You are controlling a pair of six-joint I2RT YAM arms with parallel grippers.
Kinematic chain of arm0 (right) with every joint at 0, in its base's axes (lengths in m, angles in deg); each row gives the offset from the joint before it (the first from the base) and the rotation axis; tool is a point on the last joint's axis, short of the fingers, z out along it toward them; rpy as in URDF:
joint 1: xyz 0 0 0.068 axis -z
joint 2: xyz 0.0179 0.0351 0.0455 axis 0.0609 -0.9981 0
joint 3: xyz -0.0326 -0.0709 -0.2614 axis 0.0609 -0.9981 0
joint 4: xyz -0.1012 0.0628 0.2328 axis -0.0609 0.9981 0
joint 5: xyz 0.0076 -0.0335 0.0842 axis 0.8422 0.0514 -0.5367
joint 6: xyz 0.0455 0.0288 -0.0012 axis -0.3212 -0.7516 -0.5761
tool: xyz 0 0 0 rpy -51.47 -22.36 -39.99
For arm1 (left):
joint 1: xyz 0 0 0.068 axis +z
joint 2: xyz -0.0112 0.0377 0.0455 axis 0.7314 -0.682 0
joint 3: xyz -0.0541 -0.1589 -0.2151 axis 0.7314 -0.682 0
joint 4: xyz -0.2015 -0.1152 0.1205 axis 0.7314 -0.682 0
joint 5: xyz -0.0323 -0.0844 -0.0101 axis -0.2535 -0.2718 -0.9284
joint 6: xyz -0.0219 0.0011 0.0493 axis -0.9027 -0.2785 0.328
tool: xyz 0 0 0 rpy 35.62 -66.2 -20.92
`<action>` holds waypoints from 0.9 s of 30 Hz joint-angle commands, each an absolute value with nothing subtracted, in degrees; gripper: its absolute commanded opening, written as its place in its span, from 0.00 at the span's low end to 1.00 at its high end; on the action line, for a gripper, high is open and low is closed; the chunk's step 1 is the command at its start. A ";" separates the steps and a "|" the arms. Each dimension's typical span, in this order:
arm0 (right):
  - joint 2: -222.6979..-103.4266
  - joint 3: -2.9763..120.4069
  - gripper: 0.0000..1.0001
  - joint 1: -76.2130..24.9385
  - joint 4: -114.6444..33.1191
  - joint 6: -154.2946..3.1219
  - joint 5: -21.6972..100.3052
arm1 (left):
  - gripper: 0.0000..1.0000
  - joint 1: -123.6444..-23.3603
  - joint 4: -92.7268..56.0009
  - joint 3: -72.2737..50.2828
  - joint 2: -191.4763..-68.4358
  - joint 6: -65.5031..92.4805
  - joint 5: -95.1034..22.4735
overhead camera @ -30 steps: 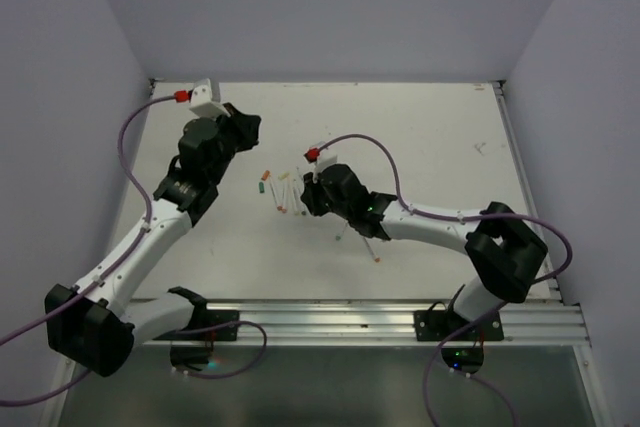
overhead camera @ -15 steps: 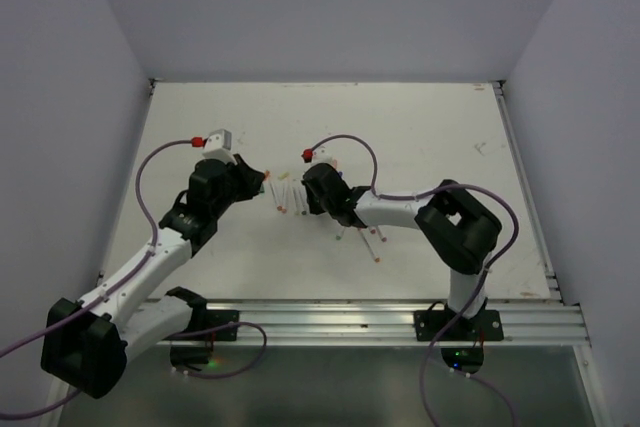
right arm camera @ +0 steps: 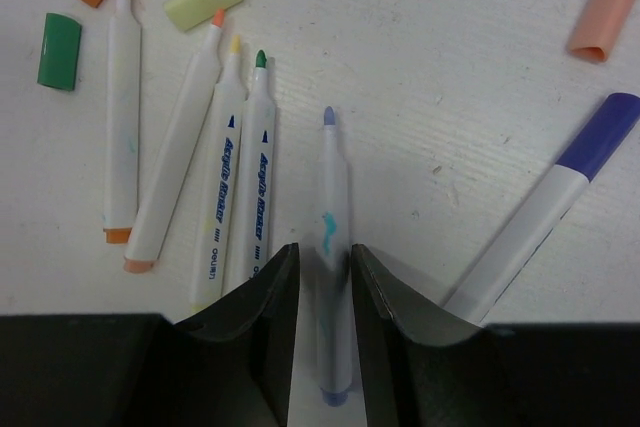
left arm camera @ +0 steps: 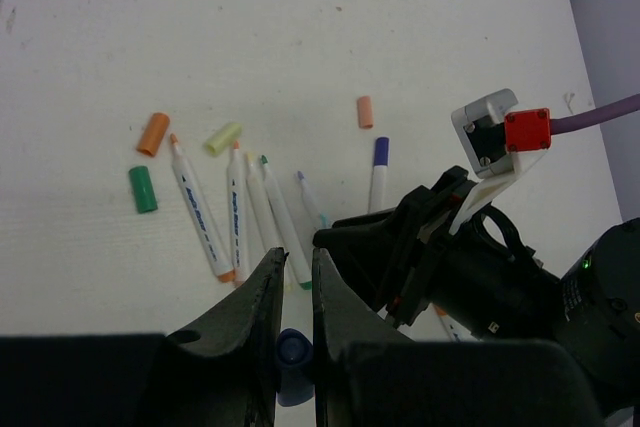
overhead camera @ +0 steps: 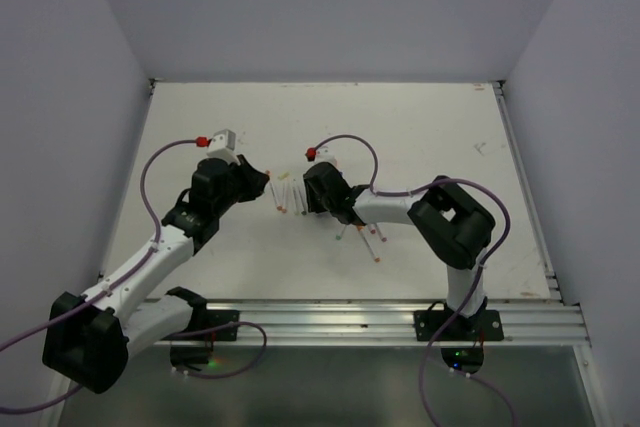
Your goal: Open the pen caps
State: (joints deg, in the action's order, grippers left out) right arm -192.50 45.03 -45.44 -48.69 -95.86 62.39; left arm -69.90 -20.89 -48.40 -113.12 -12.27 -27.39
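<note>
In the left wrist view my left gripper is shut on a small blue pen cap, well above the table. Loose caps lie ahead: orange, green, yellow-green and peach. Several uncapped white pens lie in a fan. A pen with its purple cap on lies beside them. My right gripper is slightly open, straddling a blurred blue-tipped pen. From above, the left gripper and right gripper face each other across the pens.
More pens lie on the white table just to the near side of my right arm's forearm. Purple cables loop over both arms. Grey walls close the table at the back and both sides.
My left arm has swung from the back left in to the pens, its gripper now close to the right one. The right arm's elbow has folded in towards the pens.
</note>
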 commanded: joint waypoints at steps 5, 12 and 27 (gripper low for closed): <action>-192.64 45.49 0.33 -45.03 -49.88 -97.86 61.62 | 0.00 -69.59 -18.09 -48.01 -113.17 -13.16 -28.93; -192.37 46.18 0.32 -44.85 -50.67 -99.44 58.65 | 0.00 -69.50 -17.13 -47.13 -114.75 -13.43 -29.11; -184.65 46.63 0.32 -43.71 -46.11 -97.61 61.88 | 0.00 -69.50 -10.63 -40.73 -128.54 -13.43 -29.73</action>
